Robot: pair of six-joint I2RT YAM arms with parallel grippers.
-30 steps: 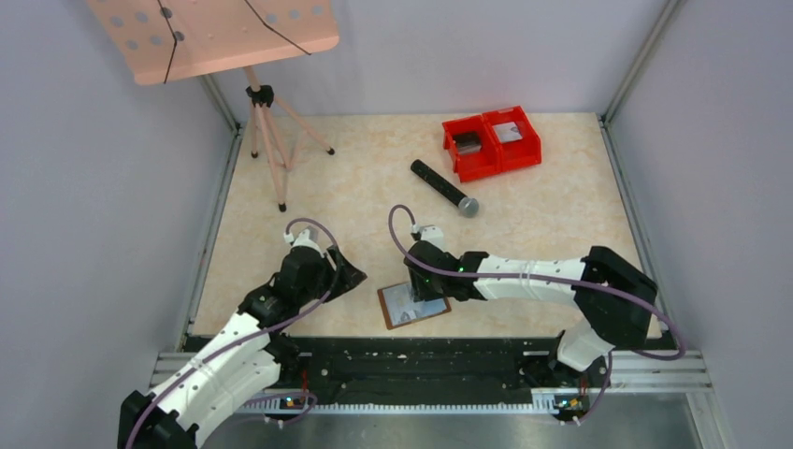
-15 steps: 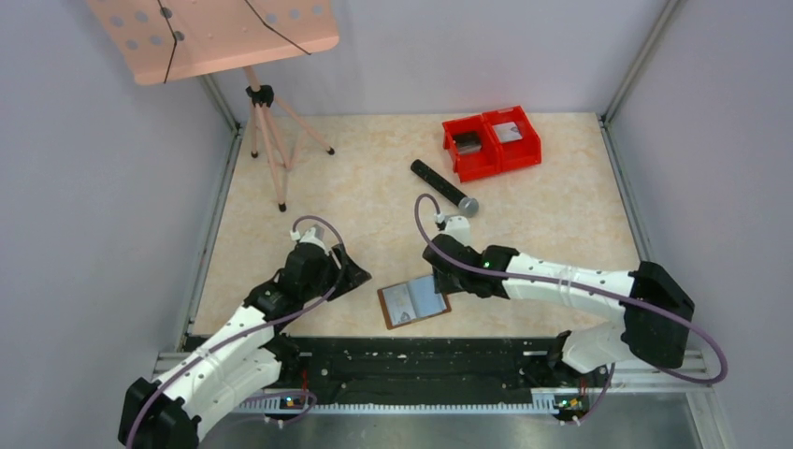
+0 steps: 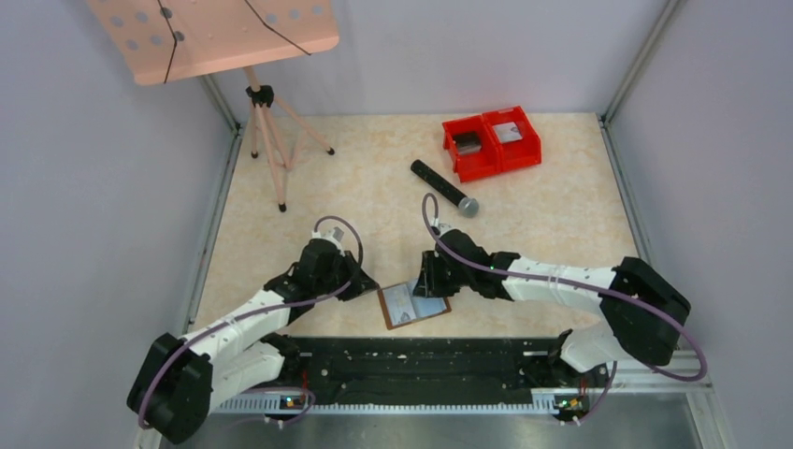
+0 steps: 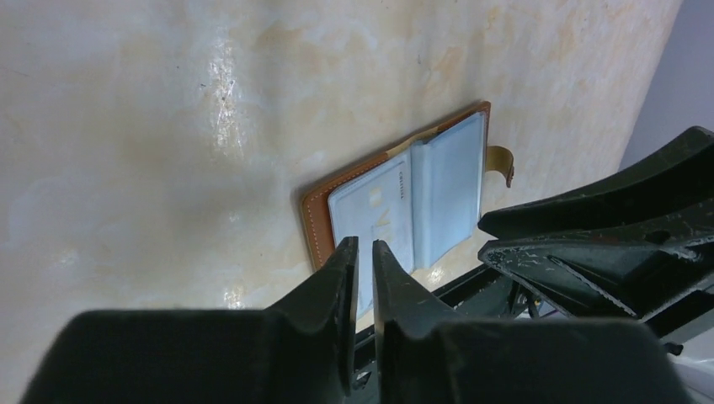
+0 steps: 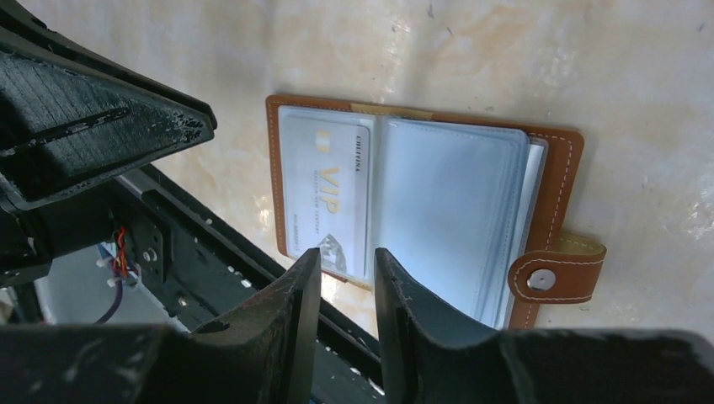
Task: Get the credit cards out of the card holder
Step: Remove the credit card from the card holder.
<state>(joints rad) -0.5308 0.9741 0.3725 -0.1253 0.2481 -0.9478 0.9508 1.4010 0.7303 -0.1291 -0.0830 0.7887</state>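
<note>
The card holder point(image 3: 413, 304) lies open and flat on the bench point(image 3: 561, 215) near its front edge, long axis crosswise between my arms; my right fingers point(image 5: 421, 337), parted and empty, are nearer, poised at its VIP card point(image 5: 324, 198), while my left fingers point(image 4: 328, 320), nearly pinched together on nothing, sit beside its left end.

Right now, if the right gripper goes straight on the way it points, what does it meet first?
Most likely the open card holder: the right gripper points at the edge of the page that holds the VIP card. Depth is unclear.
</note>
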